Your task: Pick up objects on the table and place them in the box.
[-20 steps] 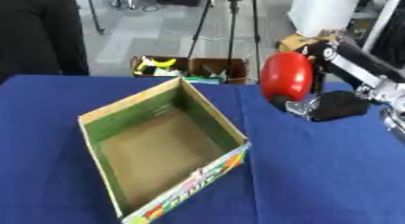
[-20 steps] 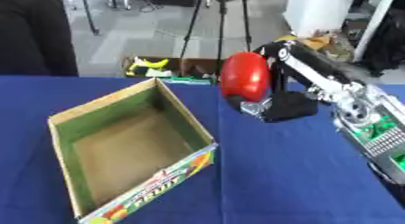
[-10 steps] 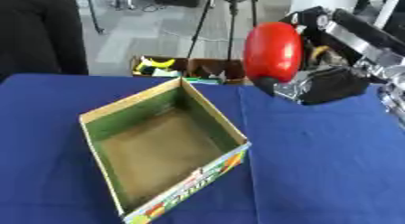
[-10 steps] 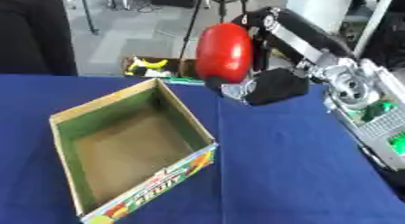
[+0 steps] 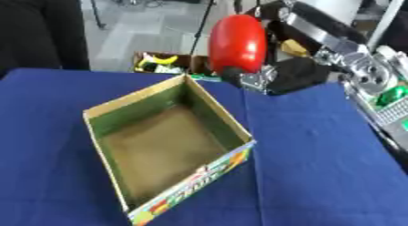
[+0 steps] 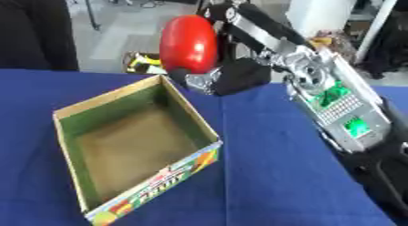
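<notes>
The cardboard box (image 6: 135, 147) sits open on the blue-covered desk (image 6: 271, 175), turned at an angle so one corner points toward the robot. Its inside walls are green and its floor is bare brown. The near outer side carries a colourful printed panel with pictures of fruit and a word in green letters that appears to read "FRUIT"; the smaller print beside it is too blurred to read.

The red ball (image 5: 237, 43), smooth and somewhat egg-shaped, is held in the air above and just beyond the far right corner of the box, clear of the rim and not touching the desk. The right robot hand (image 5: 275, 77) has its dark fingers and thumb curled round the lower and back part of the ball, so it is clamped on it. The arm (image 6: 318, 88) comes in from the right, silver at the joints, with a green circuit board showing on its forearm; no writing can be made out there.

Beyond the desk's far edge, on the grey floor, a low open crate (image 5: 163, 64) holds something yellow and green. Tripod legs (image 5: 209, 11) stand behind it, and a dark shape fills the upper left corner. The left robot hand shows in neither view.
</notes>
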`<state>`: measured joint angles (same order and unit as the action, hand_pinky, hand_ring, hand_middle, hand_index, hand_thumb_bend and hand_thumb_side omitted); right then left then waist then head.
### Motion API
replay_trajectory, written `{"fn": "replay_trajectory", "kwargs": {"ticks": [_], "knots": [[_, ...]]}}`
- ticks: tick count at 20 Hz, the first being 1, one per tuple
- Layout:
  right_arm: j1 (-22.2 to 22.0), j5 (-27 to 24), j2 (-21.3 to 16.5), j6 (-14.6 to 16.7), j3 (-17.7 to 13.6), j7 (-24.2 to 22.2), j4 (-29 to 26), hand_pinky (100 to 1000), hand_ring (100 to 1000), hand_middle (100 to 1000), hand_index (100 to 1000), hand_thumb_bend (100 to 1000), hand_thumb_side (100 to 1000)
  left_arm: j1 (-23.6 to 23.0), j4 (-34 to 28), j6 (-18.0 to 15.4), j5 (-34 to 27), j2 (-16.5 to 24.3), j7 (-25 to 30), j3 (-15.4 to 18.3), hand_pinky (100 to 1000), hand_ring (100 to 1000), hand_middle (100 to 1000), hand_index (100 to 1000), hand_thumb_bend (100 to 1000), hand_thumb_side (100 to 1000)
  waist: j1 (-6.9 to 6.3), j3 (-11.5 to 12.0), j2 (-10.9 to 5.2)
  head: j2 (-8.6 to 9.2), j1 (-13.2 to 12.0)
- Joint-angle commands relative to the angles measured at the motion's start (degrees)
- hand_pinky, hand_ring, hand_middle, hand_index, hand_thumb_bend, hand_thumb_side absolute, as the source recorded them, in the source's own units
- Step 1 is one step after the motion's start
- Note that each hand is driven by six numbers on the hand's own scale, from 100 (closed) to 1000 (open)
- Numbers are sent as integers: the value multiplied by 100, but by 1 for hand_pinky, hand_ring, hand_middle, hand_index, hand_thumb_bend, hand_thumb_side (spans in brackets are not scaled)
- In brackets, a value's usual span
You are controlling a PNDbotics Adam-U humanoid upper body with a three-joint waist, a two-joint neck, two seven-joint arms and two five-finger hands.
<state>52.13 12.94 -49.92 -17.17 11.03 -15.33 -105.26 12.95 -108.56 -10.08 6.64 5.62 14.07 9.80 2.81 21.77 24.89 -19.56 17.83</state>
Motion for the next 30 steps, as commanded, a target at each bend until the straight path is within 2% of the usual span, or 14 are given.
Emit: {"fn": "replay_trajectory", "kwargs": {"ticks": [1,12,23,30], "knots": [[218,148,81,-20,62,-10,243,352,372,521,574,100,409,55,-106,-17,-5,149,19,-9,301,595,628,679,100,891,-13,63,-144,23,93],[607,616,720,-76,424,220,1105,350,368,520,577,100,394,81,-81,-64,-50,124,63,-55,302,594,627,679,100,886,-8,379,-118,77,449],[625,1422,1164,-119,642,453,1685,353,376,516,567,100,392,96,-84,-65,-75,82,77,-61,304,594,627,678,100,886,9,508,-107,97,667],[576,1730,1386,-95,751,411,1938,356,377,516,568,100,387,107,-92,-65,-83,58,81,-59,305,594,627,678,100,887,19,562,-75,114,742]]}}
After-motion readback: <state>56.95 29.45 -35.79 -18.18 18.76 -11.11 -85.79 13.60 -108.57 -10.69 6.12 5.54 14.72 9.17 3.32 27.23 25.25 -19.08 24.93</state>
